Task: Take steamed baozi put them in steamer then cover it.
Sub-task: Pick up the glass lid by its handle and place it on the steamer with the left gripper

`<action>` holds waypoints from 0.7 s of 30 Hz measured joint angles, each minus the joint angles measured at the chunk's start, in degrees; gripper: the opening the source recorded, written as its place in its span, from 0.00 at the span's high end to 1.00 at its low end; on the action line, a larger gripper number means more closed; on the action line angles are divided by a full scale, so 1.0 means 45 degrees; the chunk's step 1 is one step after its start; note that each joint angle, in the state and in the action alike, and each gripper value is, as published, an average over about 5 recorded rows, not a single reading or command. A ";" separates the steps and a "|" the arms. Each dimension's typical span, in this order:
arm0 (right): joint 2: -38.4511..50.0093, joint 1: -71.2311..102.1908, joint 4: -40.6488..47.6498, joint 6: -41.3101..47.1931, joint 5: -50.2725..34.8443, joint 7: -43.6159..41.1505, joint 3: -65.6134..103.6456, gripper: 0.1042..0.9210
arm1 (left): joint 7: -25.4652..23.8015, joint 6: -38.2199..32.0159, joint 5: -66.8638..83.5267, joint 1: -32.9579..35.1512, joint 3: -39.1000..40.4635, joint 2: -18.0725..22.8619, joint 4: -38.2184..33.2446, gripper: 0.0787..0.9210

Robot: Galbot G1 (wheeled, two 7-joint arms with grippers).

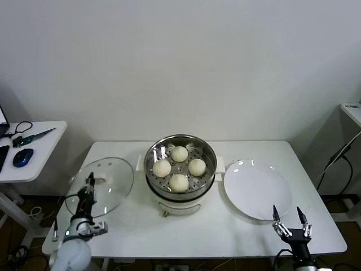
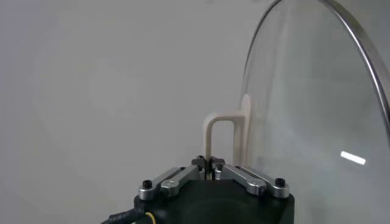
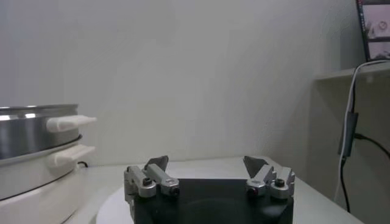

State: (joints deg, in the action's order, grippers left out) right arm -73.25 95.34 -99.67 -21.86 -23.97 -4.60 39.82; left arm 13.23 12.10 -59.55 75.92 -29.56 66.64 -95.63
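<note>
Left tool (image 2: pixel 211 164) clamps the cover (image 1: pixel 113 180) handle, beside the steamer (image 1: pixel 180 148).

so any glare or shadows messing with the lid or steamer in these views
Left wrist view: the lid is see-through, with one small bright glint on the glass and a thin highlight along its rim; its handle shows clearly in the shut left gripper. Head view: soft, even light, the steamer rim shines mildly. Right wrist view: bright streaks on the steamer's steel wall.

Three views — one overhead, two low

Head camera looks down on the worktop (image 1: pixel 141 237); wrist cameras sit close behind each gripper — steamer (image 1: pixel 180 166) shared with the right.
</note>
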 measured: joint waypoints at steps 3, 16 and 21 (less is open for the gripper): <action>-0.0013 0.0023 -0.0021 -0.0041 0.0044 0.0026 -0.0039 0.12 | -0.0701 0.0817 0.0239 -0.0179 0.0091 -0.0392 -0.0940 0.94; -0.0075 -0.0215 0.0023 0.0094 0.0459 0.0266 -0.0167 0.12 | -0.3545 0.4184 -0.0688 -0.1652 0.1750 -0.1214 -0.3937 0.94; -0.0027 -0.0426 0.0061 0.0330 0.0650 0.0441 -0.0170 0.12 | -0.4633 0.5114 -0.1632 -0.2494 0.3157 -0.0914 -0.4517 0.94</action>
State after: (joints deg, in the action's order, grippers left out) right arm -73.38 93.42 -99.39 -20.37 -21.05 -2.62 39.05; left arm -7.61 35.11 -66.90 64.70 -15.36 62.53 -115.96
